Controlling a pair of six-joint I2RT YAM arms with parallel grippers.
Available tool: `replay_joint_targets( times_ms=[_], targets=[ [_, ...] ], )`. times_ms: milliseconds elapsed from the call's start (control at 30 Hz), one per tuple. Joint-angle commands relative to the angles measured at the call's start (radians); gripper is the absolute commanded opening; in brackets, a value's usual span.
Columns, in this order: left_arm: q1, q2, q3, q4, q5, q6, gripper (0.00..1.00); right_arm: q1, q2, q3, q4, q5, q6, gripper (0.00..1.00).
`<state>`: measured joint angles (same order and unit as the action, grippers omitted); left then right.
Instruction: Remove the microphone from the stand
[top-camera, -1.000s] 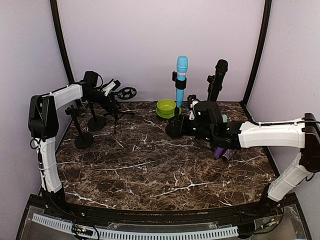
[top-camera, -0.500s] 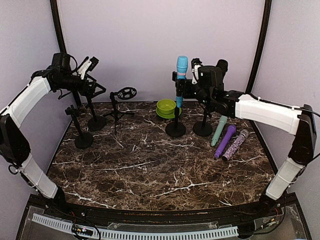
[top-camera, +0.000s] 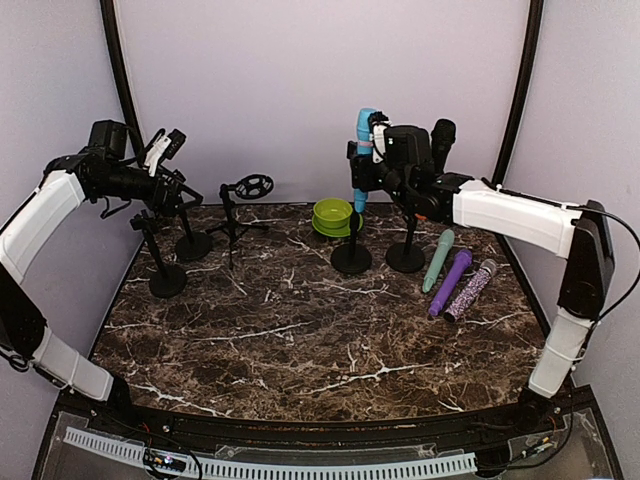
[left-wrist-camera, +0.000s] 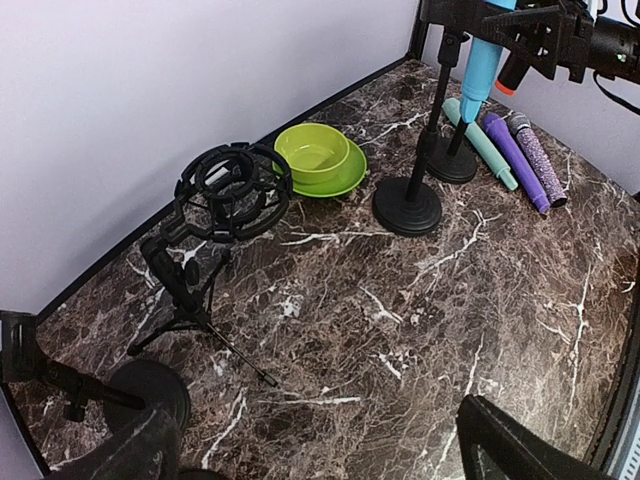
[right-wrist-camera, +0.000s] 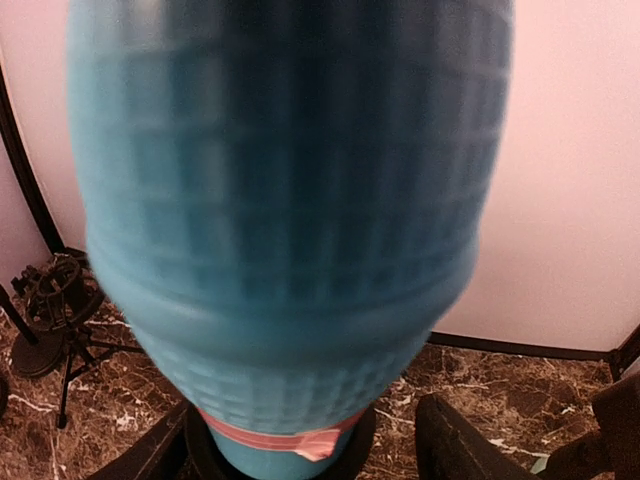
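A blue microphone (top-camera: 360, 185) stands upright in the clip of a black stand (top-camera: 351, 258) at the back middle. My right gripper (top-camera: 377, 133) is up at its head. In the right wrist view the blue microphone (right-wrist-camera: 280, 200) fills the frame, and my right gripper (right-wrist-camera: 305, 430) is open with a finger on each side of it; a gap shows beside the right finger (right-wrist-camera: 470, 445). My left gripper (top-camera: 168, 146) hangs open and empty high at the far left. In the left wrist view the blue microphone (left-wrist-camera: 481, 70) shows at the top right.
A black microphone (top-camera: 441, 135) stands on a second stand (top-camera: 405, 257) right of the blue one. A teal (top-camera: 437, 260), a purple (top-camera: 451, 282) and a glittery microphone (top-camera: 470, 290) lie at the right. A green bowl (top-camera: 333, 215), a shock-mount tripod (top-camera: 250, 187) and empty stands (top-camera: 168, 280) stand at the back left.
My right gripper has risen from beside the stand's base to the blue microphone's head. My left arm has swung up and to the left, away from the shock mount.
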<state>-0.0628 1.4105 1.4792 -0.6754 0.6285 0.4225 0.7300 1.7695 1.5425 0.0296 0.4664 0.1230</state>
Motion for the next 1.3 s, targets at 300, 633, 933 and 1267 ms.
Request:
replay_joint_targets(
  times_ms=[300,633,933,1267],
  targets=[
    [0.0,-0.074,-0.064,0.007,0.025,-0.047,0.99,0.01,0.01,0.065,0.065,-0.038,-0.018,0.19],
    [0.0,-0.08,-0.084,0.039,0.173,-0.089,0.99,0.139,-0.059,0.077,0.078,-0.169,-0.002,0.04],
    [-0.001,-0.089,-0.11,-0.058,0.352,0.047,0.99,0.302,-0.076,0.042,0.128,-0.267,-0.028,0.0],
    [-0.009,-0.112,-0.156,-0.173,0.573,0.225,0.99,0.418,-0.1,-0.094,0.22,-0.368,-0.051,0.03]
  ],
)
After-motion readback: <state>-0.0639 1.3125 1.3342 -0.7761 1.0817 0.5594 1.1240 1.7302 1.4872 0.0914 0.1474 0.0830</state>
